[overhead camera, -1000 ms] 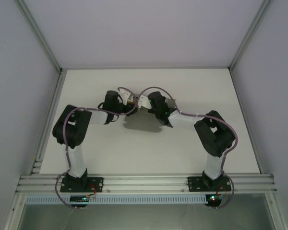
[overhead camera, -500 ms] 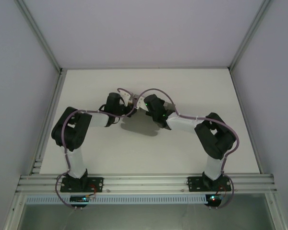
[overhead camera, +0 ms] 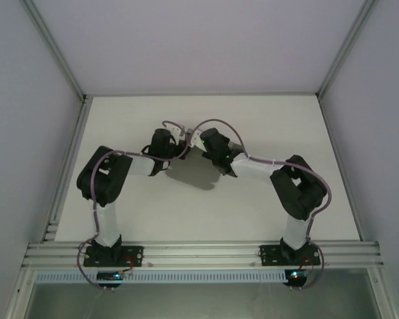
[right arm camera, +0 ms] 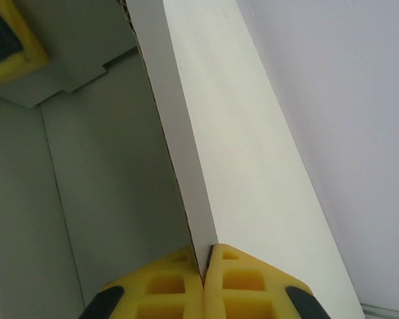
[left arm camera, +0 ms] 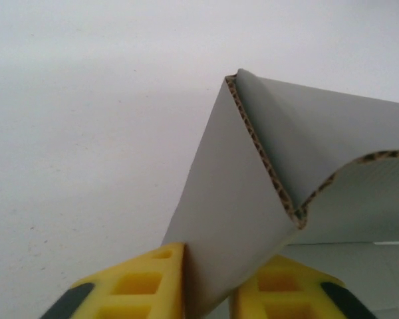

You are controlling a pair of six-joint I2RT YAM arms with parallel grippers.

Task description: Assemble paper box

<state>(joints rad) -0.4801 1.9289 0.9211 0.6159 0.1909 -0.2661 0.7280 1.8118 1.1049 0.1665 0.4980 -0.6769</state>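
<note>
Looking down into a booth closed in by pale grey walls (overhead camera: 26,100) and framed with aluminium rails (overhead camera: 199,252) along the near edge and up the corners. Seeing a matte white table (overhead camera: 266,119) spreading across the floor of it and carrying a soft shadow (overhead camera: 193,176) near its middle. Watching the left arm (overhead camera: 106,183) and the right arm (overhead camera: 296,189) bending inward from their bases on the near rail, both black-jointed with white links, both trailing purple cables (overhead camera: 216,125), and meeting above the table's centre.

Holding the paper box (overhead camera: 184,136) up off the table between the two wrists, over that shadow. Showing it as plain grey corrugated card, part-folded rather than closed. In the left wrist view, displaying the paper box (left arm camera: 239,212) as a flat panel rising to a sharp corner, with a brown fluted edge running down it and a second panel curving away to the right. In the right wrist view, presenting the paper box (right arm camera: 246,153) as a long pale wall, with grey inner panels, a crease line and a notched flap to its left.

Pinching a panel with the left gripper (left arm camera: 209,286), its yellow fingers (left arm camera: 143,282) pressing on either side of the card. Clamping the thin edge of the pale wall with the right gripper (right arm camera: 205,279), its fingers (right arm camera: 253,282) drawn nearly together on it. Catching another yellow, black-padded fingertip (right arm camera: 6,36) against the grey card at the top left of the right wrist view. Noting a green light (overhead camera: 205,141) glowing on the right wrist.
</note>
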